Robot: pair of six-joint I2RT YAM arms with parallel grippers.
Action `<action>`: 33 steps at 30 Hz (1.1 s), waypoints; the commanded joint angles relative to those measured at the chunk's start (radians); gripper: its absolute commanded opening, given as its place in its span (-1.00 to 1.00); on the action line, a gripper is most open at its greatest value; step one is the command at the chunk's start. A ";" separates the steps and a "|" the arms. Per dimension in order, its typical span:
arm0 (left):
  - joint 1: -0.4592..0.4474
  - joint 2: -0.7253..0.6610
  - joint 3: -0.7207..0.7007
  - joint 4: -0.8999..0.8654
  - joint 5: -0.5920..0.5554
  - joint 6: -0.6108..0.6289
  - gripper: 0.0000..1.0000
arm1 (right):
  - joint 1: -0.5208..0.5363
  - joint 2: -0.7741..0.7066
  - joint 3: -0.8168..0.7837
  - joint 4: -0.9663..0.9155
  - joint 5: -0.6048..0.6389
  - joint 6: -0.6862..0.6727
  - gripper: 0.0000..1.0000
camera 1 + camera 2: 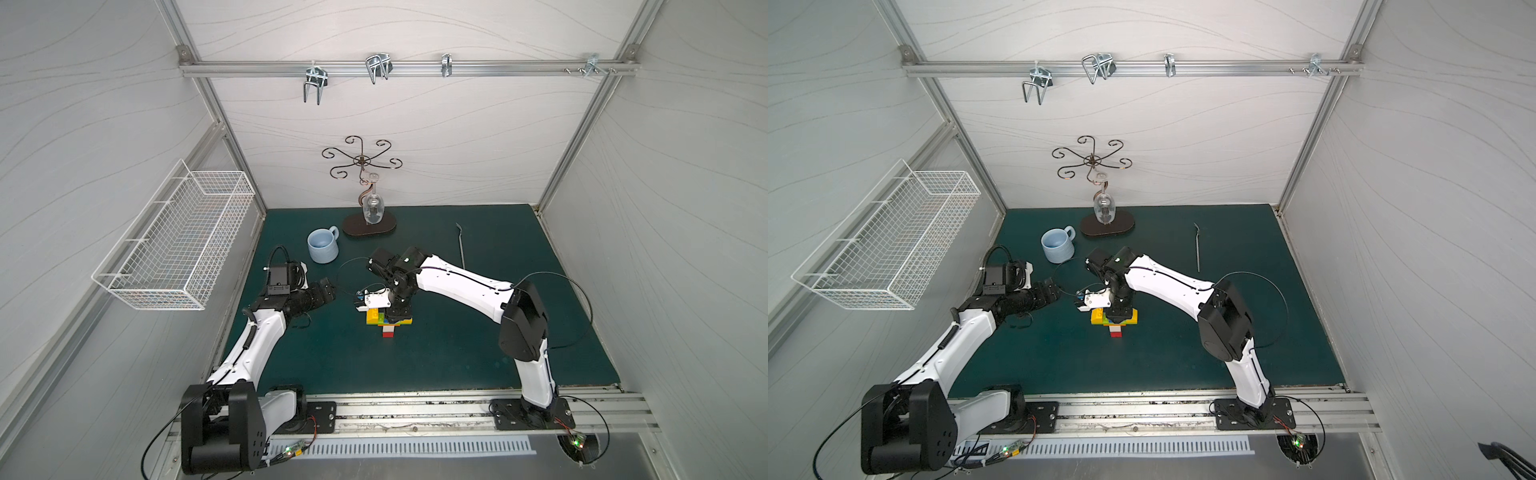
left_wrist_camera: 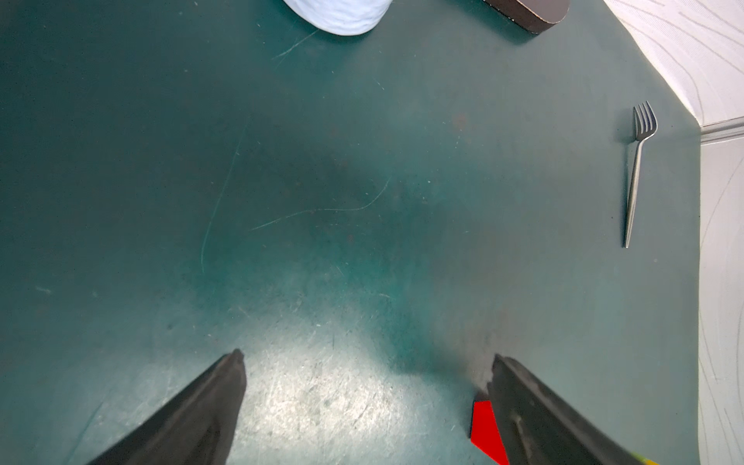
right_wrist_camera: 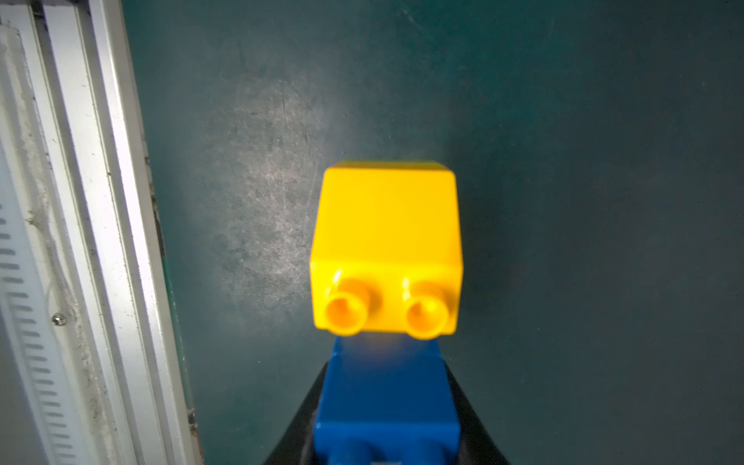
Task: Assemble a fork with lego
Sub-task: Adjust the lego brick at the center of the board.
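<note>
Right gripper (image 3: 386,374) clamped on blue brick (image 3: 386,418) over fork (image 1: 388,329) at mat (image 1: 457,353) centre, left gripper (image 2: 366,356) wide open; keep blue square w/ yellow prong (image 3: 386,241), press straight, don't shove fork

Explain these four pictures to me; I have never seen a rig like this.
Two robot arms work over a green mat. Two pictures look down from overhead; the other two come from cameras on the wrists. On the mat are a partly built brick fork, a blue mug, a wine-glass stand and a metal fork. The left gripper is open and empty. The right gripper is shut on a blue brick, facing the studs of a yellow brick.
</note>
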 commanded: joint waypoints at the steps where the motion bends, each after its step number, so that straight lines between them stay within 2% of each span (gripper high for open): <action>1: 0.006 0.004 0.003 0.035 0.008 -0.014 0.99 | -0.016 -0.046 -0.008 -0.035 -0.077 0.055 -1.00; 8: 0.007 -0.007 0.004 0.040 0.026 0.002 0.99 | -0.073 -0.098 -0.012 0.000 -0.138 0.159 -1.00; 16: 0.006 -0.054 -0.001 0.083 0.157 0.036 0.99 | -0.165 -0.184 -0.085 0.080 -0.240 0.333 -1.00; 20: 0.001 -0.069 0.007 0.083 0.206 0.052 0.97 | -0.186 -0.232 -0.134 0.114 -0.249 0.374 -1.00; 27: -0.078 -0.100 0.144 -0.119 0.123 0.204 0.97 | -0.262 -0.333 -0.269 0.214 -0.318 0.479 -1.00; 33: -0.158 -0.109 0.182 -0.165 0.213 0.294 0.96 | -0.412 -0.346 -0.357 0.265 -0.434 0.736 -1.00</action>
